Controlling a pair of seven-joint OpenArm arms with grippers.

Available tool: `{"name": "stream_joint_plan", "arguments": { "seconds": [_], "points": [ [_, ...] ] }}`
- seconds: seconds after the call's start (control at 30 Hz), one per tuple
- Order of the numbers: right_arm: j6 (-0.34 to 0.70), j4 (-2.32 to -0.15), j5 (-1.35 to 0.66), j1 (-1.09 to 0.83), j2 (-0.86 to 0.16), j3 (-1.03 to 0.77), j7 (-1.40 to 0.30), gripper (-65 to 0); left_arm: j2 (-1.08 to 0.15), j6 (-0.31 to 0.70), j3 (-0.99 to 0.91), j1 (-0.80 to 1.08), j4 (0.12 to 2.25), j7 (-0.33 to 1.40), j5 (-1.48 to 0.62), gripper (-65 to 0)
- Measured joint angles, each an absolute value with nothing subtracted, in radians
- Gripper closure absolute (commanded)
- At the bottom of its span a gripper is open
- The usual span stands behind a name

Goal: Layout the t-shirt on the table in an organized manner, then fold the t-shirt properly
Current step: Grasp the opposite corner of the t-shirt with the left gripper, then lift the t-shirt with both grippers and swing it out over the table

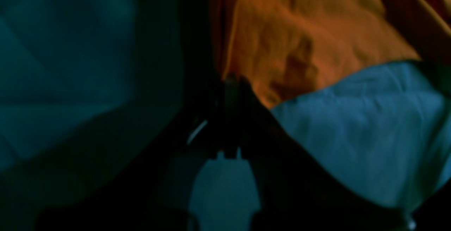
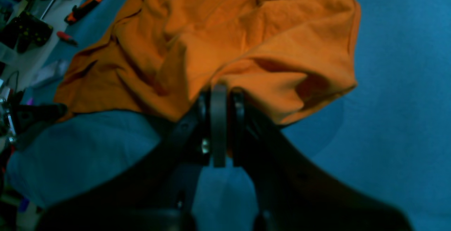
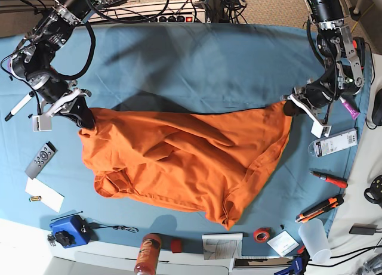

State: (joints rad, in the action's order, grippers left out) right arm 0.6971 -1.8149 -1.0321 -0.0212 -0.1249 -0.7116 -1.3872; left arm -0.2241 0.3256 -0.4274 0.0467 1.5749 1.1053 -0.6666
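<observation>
Now stretched between both arms across bench (image 3: 197, 60): shirt (image 3: 185, 161), upper edge pulled taut, rest draped crumpled on teal cloth toward near edge. Left gripper (image 1: 232, 79) jaws closed tight, pinching shirt corner at base view's right. Right gripper (image 2: 218, 93) jaws likewise clamped on shirt edge at base view's left. Scattered beyond shirt: remote (image 3: 40, 158), screwdriver (image 3: 328, 179), red tape roll (image 3: 260, 234).
</observation>
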Motion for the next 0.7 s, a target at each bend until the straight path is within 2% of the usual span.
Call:
{"name": "stream_joint_plan", "arguments": {
  "seconds": [0.2, 0.27, 0.43, 0.6, 0.7],
  "points": [
    [0.697, -1.816, -1.074, -0.064, -0.158, -0.852, -1.417, 0.0, -0.217, 0.325, -0.566, 0.061, 1.655, 1.184, -0.656, 0.0],
    [0.698, -1.816, -1.079, -0.105, -0.181, -0.838, -1.422, 0.0, -0.221, 0.366, -0.617, 0.063, 1.687, 1.208, -0.710, 0.0],
    [0.697, -1.816, -1.084, -0.239, -0.220, -0.782, -1.421, 0.0, -0.220, 0.393, -0.631, 0.154, 1.718, 1.236, -0.808, 0.0],
    [0.680, -1.815, -1.071, -0.254, -0.213, -0.852, -1.411, 0.0, -0.217, 0.416, -0.657, 0.286, 1.763, 1.246, -0.822, 0.0],
    [0.682, -1.815, -1.178, -0.307, -0.215, -0.818, -1.414, 0.0, -0.217, 0.416, -0.698, 0.322, 1.787, 1.242, -0.824, 0.0]
  ]
}}
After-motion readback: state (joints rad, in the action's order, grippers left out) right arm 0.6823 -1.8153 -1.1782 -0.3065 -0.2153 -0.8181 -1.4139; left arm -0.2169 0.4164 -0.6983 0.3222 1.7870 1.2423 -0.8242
